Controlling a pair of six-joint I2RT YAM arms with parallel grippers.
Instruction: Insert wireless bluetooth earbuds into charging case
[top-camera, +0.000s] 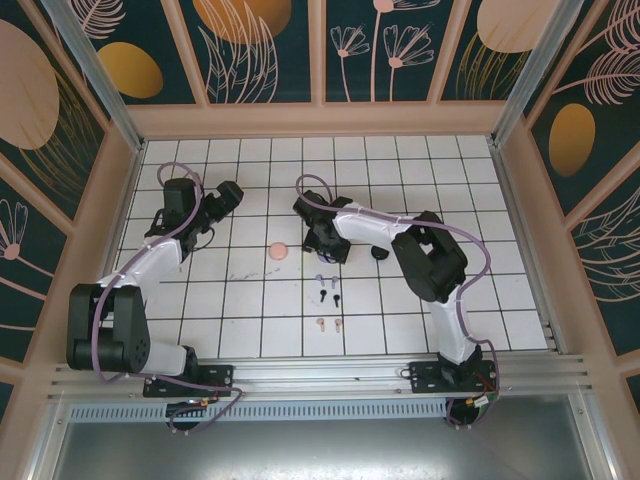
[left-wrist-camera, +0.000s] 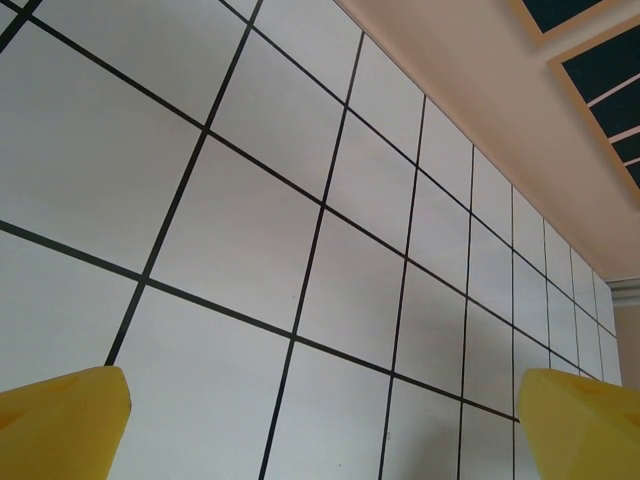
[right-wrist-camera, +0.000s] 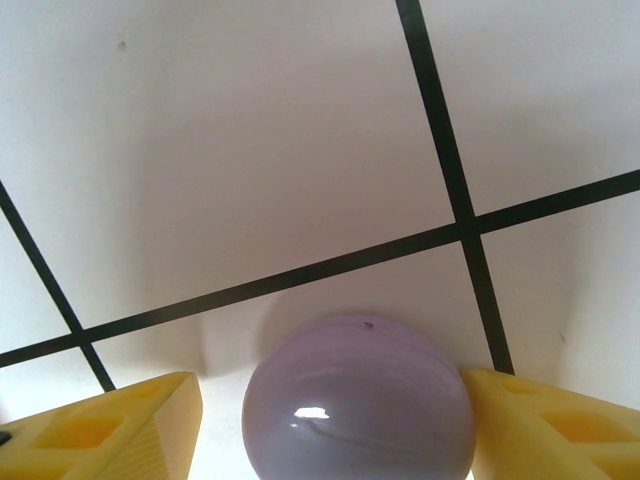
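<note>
Lilac earbuds (top-camera: 319, 279): we see the pair lying loose on the surface (top-camera: 480, 200), just base-side of the right end effector (top-camera: 322, 240).
Black earbuds (top-camera: 323, 296): next in the same column, one step farther from that end effector toward the arm bases.
Pink earbuds (top-camera: 321, 323): last in the column, farthest from it.
Lilac case (right-wrist-camera: 358, 400): round and glossy, sitting on the surface between the right end effector's fingers (right-wrist-camera: 555, 430). One finger is at its side and we see a gap on the other.
Right end effector: spread around the lilac case, not pinching it.
Pink case (top-camera: 278, 251): a flat disc on the surface, near the right end effector on its left.
Black case (top-camera: 380, 252): small and dark, near the right end effector on its right, by the arm. It is a round case like the pink one.
Left end effector (top-camera: 228, 195): spread wide over bare tiles, its yellow fingers (left-wrist-camera: 60, 420) far apart with nothing between them. It is well apart from all the earbuds.
</note>
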